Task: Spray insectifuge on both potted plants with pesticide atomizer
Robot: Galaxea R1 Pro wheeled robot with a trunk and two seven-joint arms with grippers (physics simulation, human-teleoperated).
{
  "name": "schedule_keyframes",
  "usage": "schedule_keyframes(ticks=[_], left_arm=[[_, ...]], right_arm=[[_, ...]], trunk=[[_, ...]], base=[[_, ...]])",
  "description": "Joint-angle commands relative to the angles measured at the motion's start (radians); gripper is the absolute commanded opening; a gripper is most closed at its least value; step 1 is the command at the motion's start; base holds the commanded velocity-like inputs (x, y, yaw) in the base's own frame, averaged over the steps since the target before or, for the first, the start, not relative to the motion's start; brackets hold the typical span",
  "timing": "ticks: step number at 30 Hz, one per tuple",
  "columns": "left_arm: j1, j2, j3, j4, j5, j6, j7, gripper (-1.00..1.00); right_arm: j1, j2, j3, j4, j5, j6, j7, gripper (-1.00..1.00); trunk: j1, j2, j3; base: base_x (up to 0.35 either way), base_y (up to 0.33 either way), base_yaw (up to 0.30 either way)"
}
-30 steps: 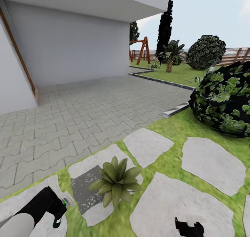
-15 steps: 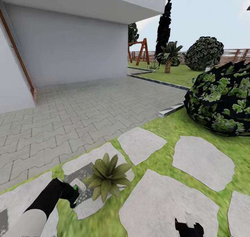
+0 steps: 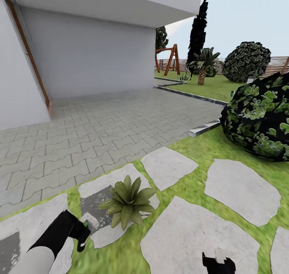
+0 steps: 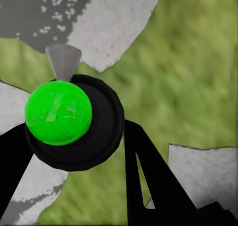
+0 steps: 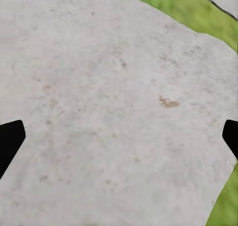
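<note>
**Over the stepping stones, sprayer in the left hand**

Low at the left of the head view, the left gripper point(image 3: 81, 232) is clenched round the pesticide atomizer point(image 3: 89, 221), whose pale grey-white head pokes out toward the potted plant point(image 3: 127, 201) with a speck of bright green showing at the grip. From the left wrist camera the atomizer point(image 4: 69, 119) appears end-on between the black fingers point(image 4: 148, 179): a glossy green knob set in a round black collar, with a small grey nozzle tip beyond it. The fingers sit tight on either side of the collar.

That plant, a low rosette of pointed mid-green leaves, stands on a pale stepping stone point(image 3: 108, 185), just beside the atomizer's head. A dark, speckled patch point(image 3: 93, 205) marks the stone between the plant and the sprayer.

Near the bottom edge of the head view, the right gripper point(image 3: 218, 262) hangs above a large stepping stone point(image 3: 192, 234). In the right wrist view its two black fingertips point(image 5: 10, 141) show at opposite edges, spread wide with nothing but bare grey stone point(image 5: 114, 112) between them.

Round about lies the garden lawn point(image 3: 200, 145) with more grey stones, a dark ivy-like shrub point(image 3: 259, 121) to the right, grey block paving point(image 3: 100, 133) before a white wall, and a slatted fence point(image 3: 277, 65) far off.
</note>
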Motion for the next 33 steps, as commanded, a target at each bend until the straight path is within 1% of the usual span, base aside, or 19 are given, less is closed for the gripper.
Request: schedule_keyframes(ticks=[1,4,8,12,14,17,26,30,33], left_arm=[[0.001,-0.002,0.003,-0.001,-0.006,0.005,-0.003,-1.00],[0.005,-0.002,0.003,-0.001,-0.006,0.007,0.002,-1.00],[0.005,0.001,0.005,-0.001,-0.006,0.007,0.005,-1.00],[0.007,0.002,0.005,-0.001,-0.006,0.008,0.057,-1.00],[0.017,0.003,0.004,-0.001,-0.005,0.008,0.066,-1.00],[0.034,0.001,0.000,-0.003,-0.006,0.007,0.066,-1.00],[0.038,-0.003,0.003,-0.002,-0.007,0.007,0.066,-1.00],[0.038,-0.003,0.003,-0.003,-0.007,0.007,0.066,-1.00],[0.038,-0.004,0.003,-0.003,-0.008,0.008,0.066,-1.00]], right_arm=[[-0.001,0.000,-0.006,0.002,0.011,-0.004,-0.003,1.00],[-0.001,-0.001,-0.006,0.003,0.011,-0.004,-0.003,1.00],[-0.001,-0.002,-0.006,0.003,0.011,-0.004,-0.003,1.00],[-0.001,-0.002,-0.006,0.002,0.011,-0.004,-0.003,1.00],[-0.001,-0.001,-0.006,0.002,0.011,-0.004,-0.003,1.00],[-0.001,-0.001,-0.006,0.002,0.011,-0.004,-0.003,1.00],[-0.001,0.000,-0.006,0.004,0.011,-0.004,-0.003,1.00],[-0.001,0.000,-0.006,0.004,0.011,-0.004,-0.003,1.00],[-0.001,0.000,-0.006,0.004,0.011,-0.004,-0.003,1.00]], trunk=[[0.000,0.000,-0.001],[0.000,0.000,-0.001],[0.000,0.000,-0.001],[0.000,0.000,-0.001],[0.000,0.000,-0.001],[0.000,0.000,-0.001],[0.000,0.000,-0.001],[0.000,0.000,-0.001],[0.000,0.000,-0.001]], base=[[0.000,0.000,0.032],[0.039,-0.029,0.012],[0.152,-0.198,0.001],[0.030,-0.263,0.000],[0.004,-0.210,0.021],[0.001,-0.053,0.179],[0.000,-0.006,0.265],[0.000,-0.184,0.243],[0.000,-0.262,0.055]])
